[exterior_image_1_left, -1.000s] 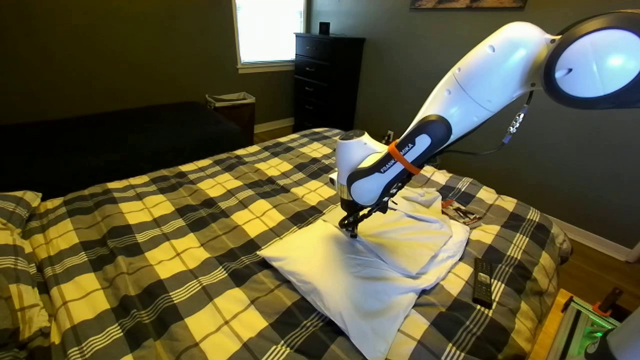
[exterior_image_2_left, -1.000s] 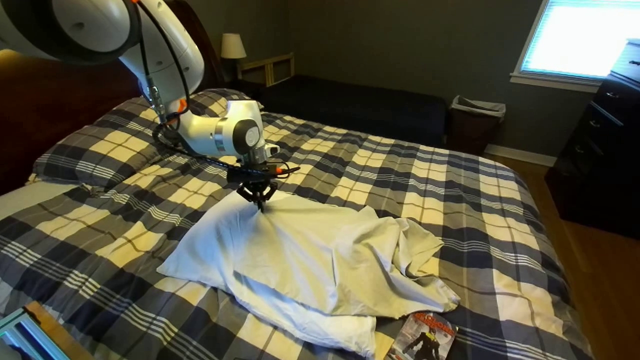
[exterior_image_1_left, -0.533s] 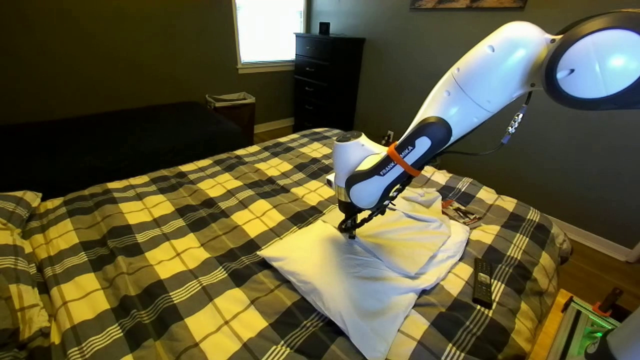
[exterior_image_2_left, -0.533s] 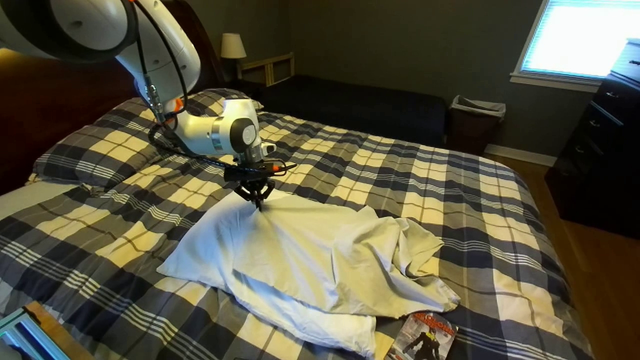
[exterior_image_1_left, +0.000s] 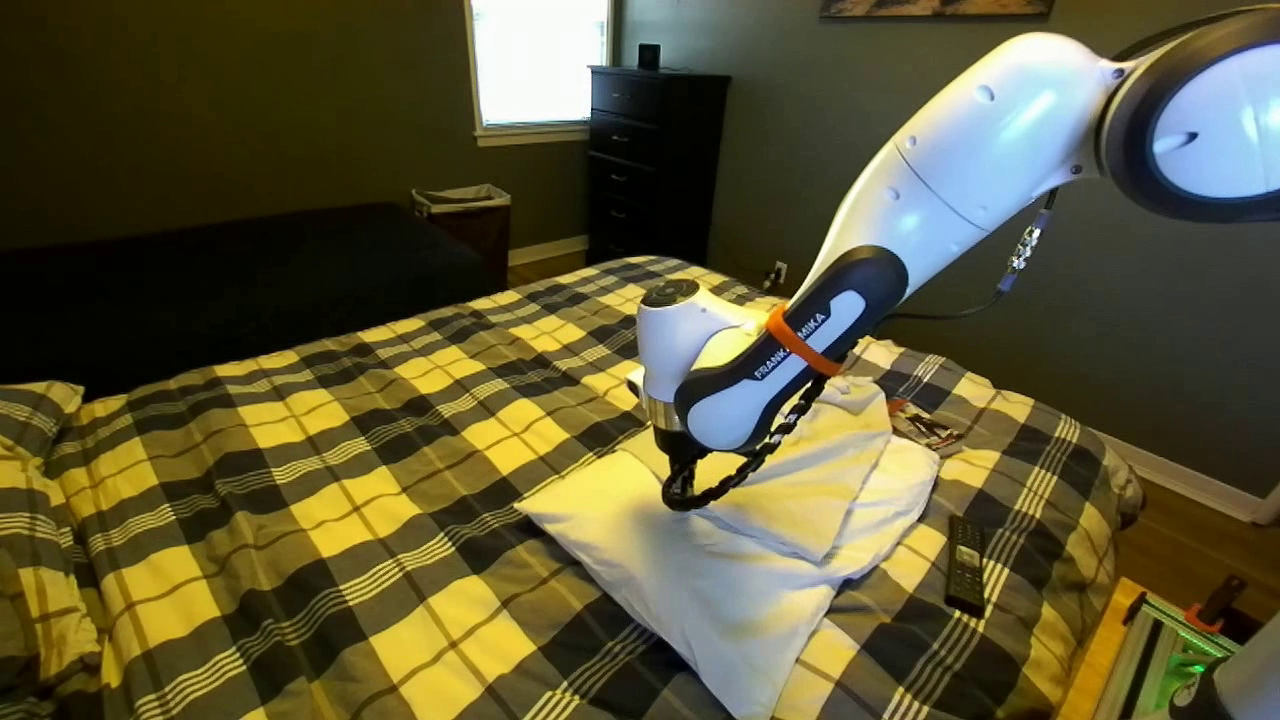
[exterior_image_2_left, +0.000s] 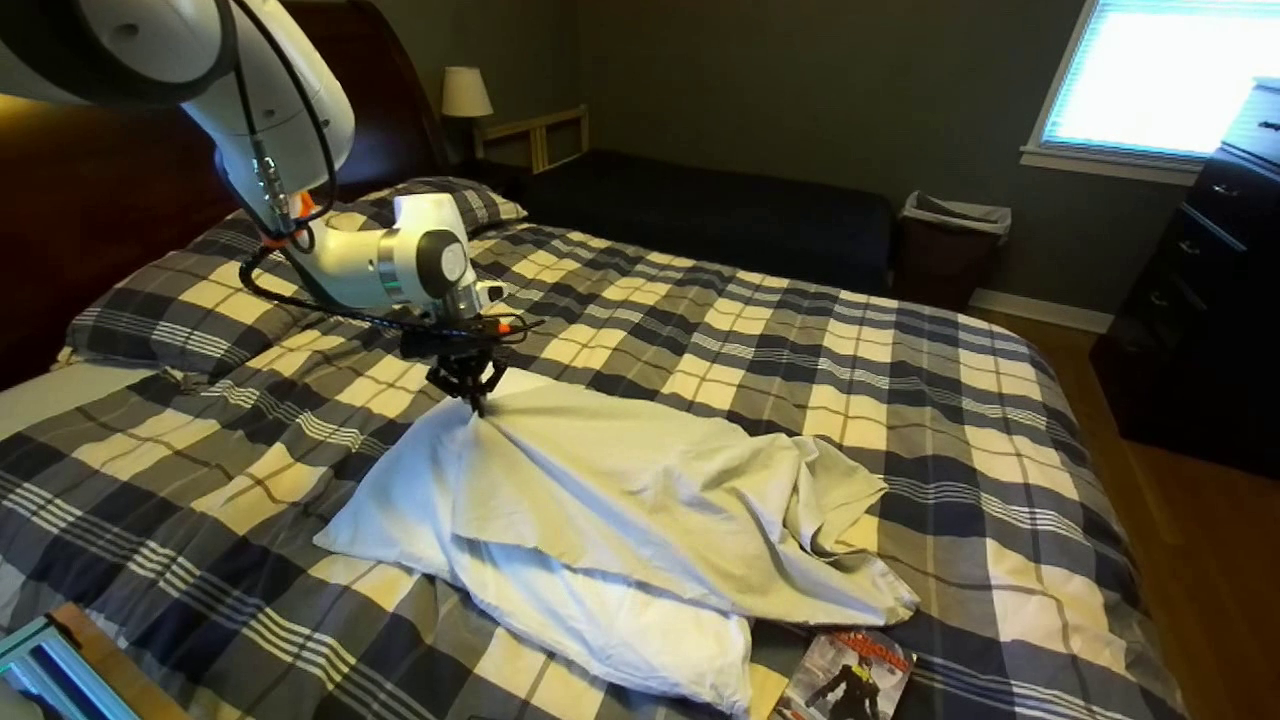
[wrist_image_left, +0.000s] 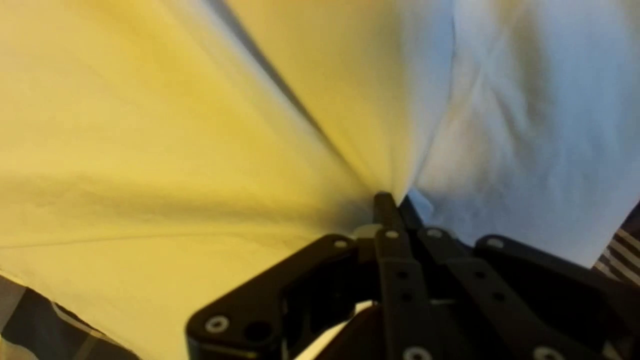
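My gripper (wrist_image_left: 398, 204) is shut on a pinched fold of the pale cloth (wrist_image_left: 210, 150) in the wrist view, with creases running out from the fingertips. In an exterior view the gripper (exterior_image_2_left: 478, 406) points down at the cloth (exterior_image_2_left: 620, 500), which is drawn up to a peak under it. The cloth lies loosely over a white pillow-like piece (exterior_image_2_left: 390, 510); I cannot tell whether they are joined. In an exterior view the fingertips are mostly hidden behind the black cable, above the cloth (exterior_image_1_left: 815, 480) and the white piece (exterior_image_1_left: 720, 600).
A plaid bedspread (exterior_image_1_left: 330, 480) lies under everything. A black remote (exterior_image_1_left: 965, 568) and a book or case with a picture cover (exterior_image_2_left: 850, 675) lie near the cloth. Plaid pillows (exterior_image_2_left: 200, 300) are at the headboard. A metal frame with a wooden edge (exterior_image_1_left: 1140, 650) stands beside the bed.
My gripper has moved left in both exterior views, holding the cloth. The cloth's upper layer has been pulled along and its creases stretched, uncovering more of the white piece near the book.
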